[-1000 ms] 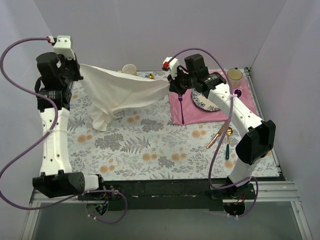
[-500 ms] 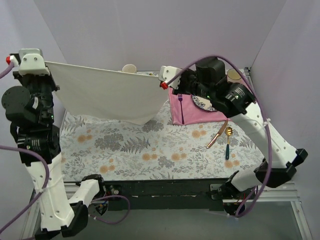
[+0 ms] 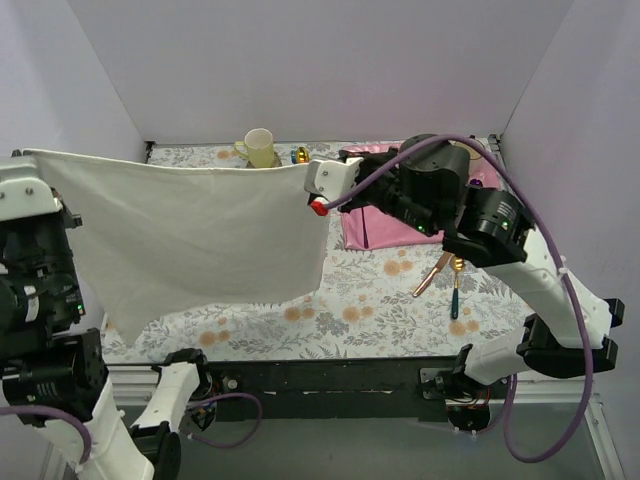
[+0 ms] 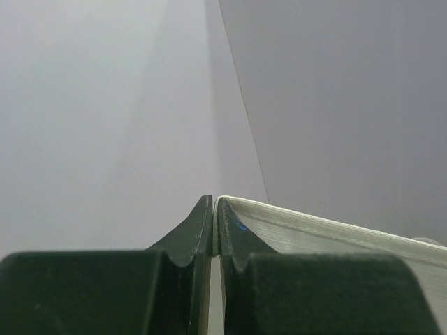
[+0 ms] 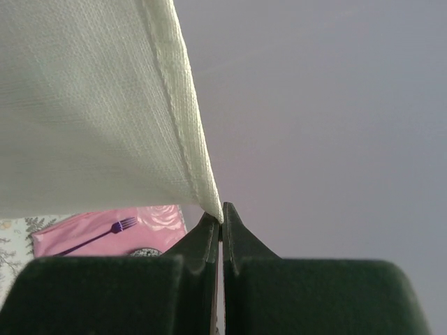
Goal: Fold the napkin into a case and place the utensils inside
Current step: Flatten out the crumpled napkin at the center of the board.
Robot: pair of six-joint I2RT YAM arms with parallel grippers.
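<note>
The cream-white napkin [image 3: 200,230] hangs spread like a sheet above the left half of the table, held by its two top corners. My left gripper [image 3: 30,158] is shut on the left corner, and the hem [image 4: 335,234] runs off to the right of its closed jaws [image 4: 213,202]. My right gripper [image 3: 307,167] is shut on the right corner, with the cloth [image 5: 91,105] hanging to the left of its tips [image 5: 221,213]. The copper knife [image 3: 432,272] and the teal-handled spoon [image 3: 456,290] lie side by side on the table at the right.
A pink placemat [image 3: 385,228] lies at the back right under the right arm, with a purple fork [image 5: 105,230] on it. A yellow cup [image 3: 258,147] stands at the back edge. A floral cloth [image 3: 380,310] covers the table. Walls close in left and right.
Both arms have risen. The napkin, bunched and drooping a second ago, now hangs stretched flat between the two grippers.
</note>
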